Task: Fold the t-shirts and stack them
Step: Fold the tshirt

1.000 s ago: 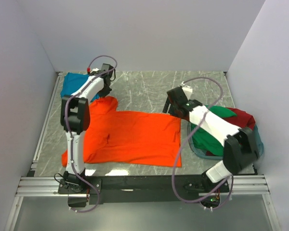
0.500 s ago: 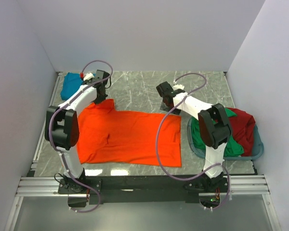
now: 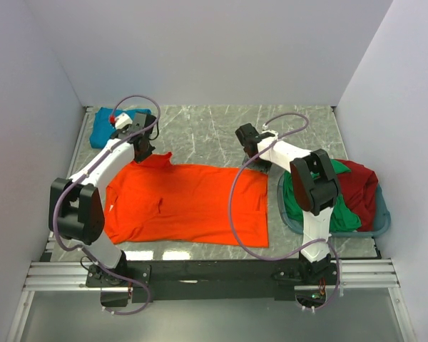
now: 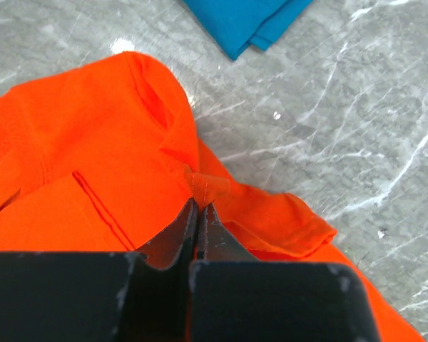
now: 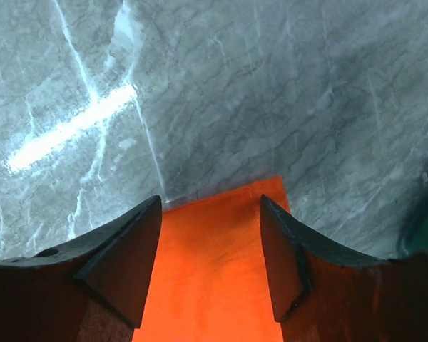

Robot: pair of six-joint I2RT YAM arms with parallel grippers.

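The bright orange t-shirt (image 3: 192, 203) lies spread flat on the marble table. My left gripper (image 3: 144, 151) is shut on a pinch of the orange t-shirt (image 4: 114, 192) near its far left sleeve. My right gripper (image 3: 251, 158) is open, its fingers either side of the orange t-shirt's far right corner (image 5: 221, 271). The teal blue t-shirt (image 3: 103, 127) lies folded at the far left and shows in the left wrist view (image 4: 242, 21). The green t-shirt (image 3: 299, 203) and the dark red t-shirt (image 3: 360, 187) lie in the basket (image 3: 382, 225).
The grey-blue plastic basket stands at the right, close to the right wall. White walls enclose the table on three sides. A metal rail runs along the near edge (image 3: 214, 271).
The left gripper has drawn the orange t-shirt's sleeve end left and nearer, flattening it. The right gripper came down to the shirt's far right corner.
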